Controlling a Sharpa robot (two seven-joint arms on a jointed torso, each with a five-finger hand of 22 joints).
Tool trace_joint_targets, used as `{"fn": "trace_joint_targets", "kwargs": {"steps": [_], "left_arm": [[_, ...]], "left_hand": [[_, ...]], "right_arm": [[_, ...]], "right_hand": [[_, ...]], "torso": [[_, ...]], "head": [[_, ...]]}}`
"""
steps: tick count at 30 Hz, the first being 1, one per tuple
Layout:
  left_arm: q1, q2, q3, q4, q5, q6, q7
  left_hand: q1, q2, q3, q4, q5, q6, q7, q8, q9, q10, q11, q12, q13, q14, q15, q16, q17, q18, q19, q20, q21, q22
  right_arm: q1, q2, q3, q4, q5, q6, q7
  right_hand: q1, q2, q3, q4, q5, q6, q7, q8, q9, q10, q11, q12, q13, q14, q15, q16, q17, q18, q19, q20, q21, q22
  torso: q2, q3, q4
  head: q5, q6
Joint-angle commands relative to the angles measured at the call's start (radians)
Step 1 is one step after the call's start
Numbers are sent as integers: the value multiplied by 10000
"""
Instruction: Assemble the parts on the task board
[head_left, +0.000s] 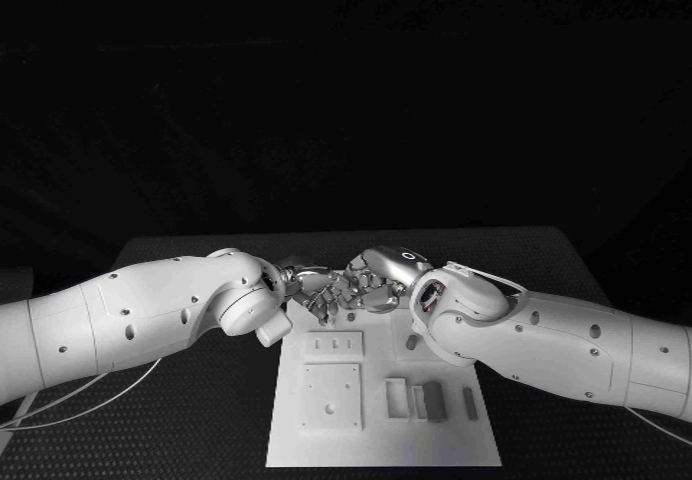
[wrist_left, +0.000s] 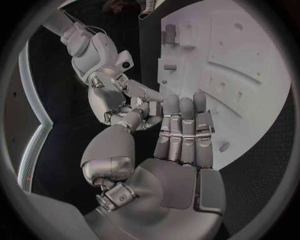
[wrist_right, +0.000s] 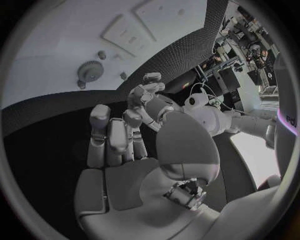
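Observation:
The white task board (head_left: 433, 450) lies in the middle of the black table. Both hands meet fingertip to fingertip above its far end. My left hand (head_left: 306, 285) keeps its fingers straight and side by side with the thumb apart, its palm (wrist_left: 178, 165) bare. My right hand (head_left: 378, 280) has its fingers (wrist_left: 134, 117) curled close to my left thumb, and whether they pinch a part I cannot tell. Grey bar parts (head_left: 428, 400) lie on the near right of the board. A small gear (wrist_right: 92, 70) and a peg (wrist_right: 102, 54) stand on the board (wrist_right: 50, 40).
A raised square plate (head_left: 332, 397) and a smaller slotted plate (head_left: 335, 345) sit on the board's left half. Both forearms cross over the board's far corners. Bare black table (head_left: 173, 420) runs along each side of the board.

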Motion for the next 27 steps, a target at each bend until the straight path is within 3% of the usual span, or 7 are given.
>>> {"fn": "trace_joint_targets", "kwargs": {"steps": [1,10,17,27], "left_arm": [[0,84,14,56,-20,6,35],[-18,94,13,34,-31,-164,114],[-20,62,13,42,51,-207,227],[-23,50,13,47,121,34,254]], "left_hand": [[37,37,42,26,-275,74,2,-4,6,54,-36,21,-13,-16,-42,79,-25,-12,104,-15,-70,57],[491,698,172,-274,-478,189,-41,41,3,130,-69,41,-24,9,-50,156,-89,-26,159,-23,-133,143],[937,1349,271,-554,-567,273,-69,73,2,199,-86,11,-68,25,-40,193,-154,-37,189,-17,-188,180],[1007,1217,178,-568,-730,301,-78,80,-4,230,-91,-8,-92,30,-36,211,-191,-40,210,-15,-217,186]], "right_arm": [[-7,33,5,67,-39,-75,92],[-7,22,5,67,-39,-5,73],[-7,-15,5,15,-83,181,-36],[-7,-32,5,-92,-132,269,-149]], "right_hand": [[-29,38,44,42,38,617,426,219,454,87,13,-25,-4,82,-15,21,9,400,-9,-89,25,113],[-34,28,44,42,37,626,425,216,453,90,12,-26,-3,85,-17,21,9,400,-5,-93,25,113],[-37,19,44,41,36,635,423,216,454,91,11,-27,-2,87,-18,20,10,400,-3,-95,24,112],[-39,13,46,42,36,643,423,213,454,92,10,-30,-1,83,-19,16,-3,400,-2,-97,22,111]], "torso": [[3,4,-1],[0,2,-11],[1,0,-7],[3,1,4]], "head": [[-7,-8],[-8,-34],[-14,-47],[-39,-59]]}}
